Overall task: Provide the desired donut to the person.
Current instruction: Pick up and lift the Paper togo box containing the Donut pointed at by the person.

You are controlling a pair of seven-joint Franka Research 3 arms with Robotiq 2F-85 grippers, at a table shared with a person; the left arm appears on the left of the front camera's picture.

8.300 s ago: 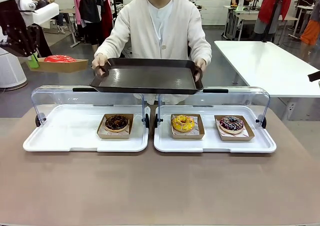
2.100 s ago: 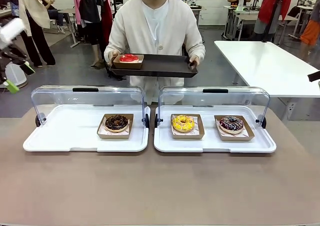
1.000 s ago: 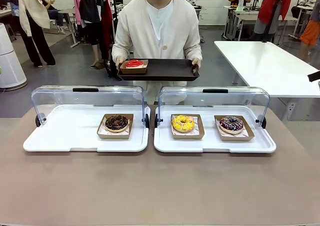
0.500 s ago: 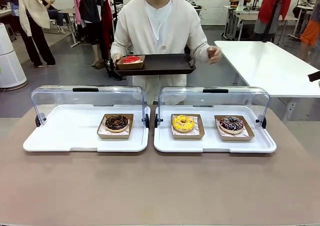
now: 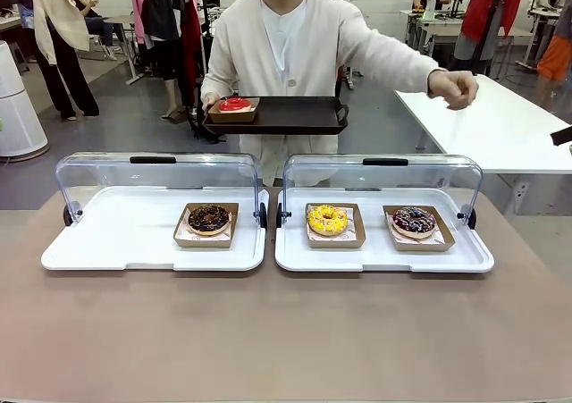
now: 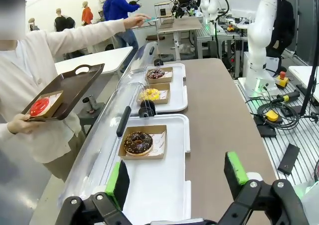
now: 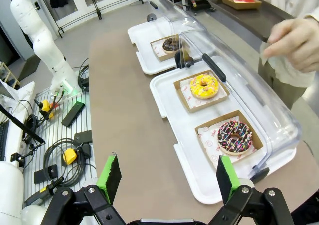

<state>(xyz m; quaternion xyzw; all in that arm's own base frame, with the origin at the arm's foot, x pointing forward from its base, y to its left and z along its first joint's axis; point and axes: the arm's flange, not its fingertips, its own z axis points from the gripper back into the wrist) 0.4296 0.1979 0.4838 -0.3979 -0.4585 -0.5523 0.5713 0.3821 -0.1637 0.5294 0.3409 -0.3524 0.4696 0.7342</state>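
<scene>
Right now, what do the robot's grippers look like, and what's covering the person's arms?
The left gripper and right gripper match: black linked two-finger frames with silver pivot bolts and bright green pads at the tips. The person has long, loose cream-white cardigan sleeves over a white shirt.

person (image 5: 286, 54): cream cardigan, 12 o'clock, hand (image 5: 453, 88) stretched toward 2 o'clock | red donut (image 5: 234, 104): boxed, on person's dark tray (image 5: 295, 117), 11 o'clock
</scene>
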